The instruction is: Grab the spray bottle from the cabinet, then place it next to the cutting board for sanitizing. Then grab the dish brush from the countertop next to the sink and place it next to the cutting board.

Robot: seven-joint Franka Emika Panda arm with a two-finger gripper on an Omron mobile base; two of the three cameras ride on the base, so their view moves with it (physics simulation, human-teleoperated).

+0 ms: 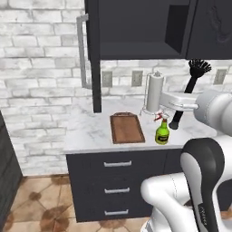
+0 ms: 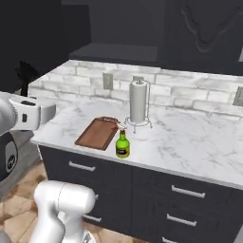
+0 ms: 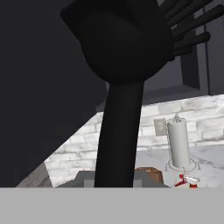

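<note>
dish brush (image 1: 190, 86) held upright in the air, bristle head up, handle clamped low in the closed pincer (image 1: 177, 118), in front of the marble worktop (image 1: 90, 131). green spray bottle (image 1: 162, 132) standing on worktop just right of the reddish cutting board (image 1: 126, 128), slightly apart from it. paper towel roll (image 1: 154, 93) on its stand behind the bottle, near the brick wall. dark cabinet (image 1: 136, 27) overhead, door (image 1: 94, 68) swung open, shelf showing. drawers (image 1: 117, 190) below the worktop.

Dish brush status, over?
Claw shut on dish brush, held upright in front of countertop. Spray bottle already beside cutting board. Paper towel holder close by.
</note>
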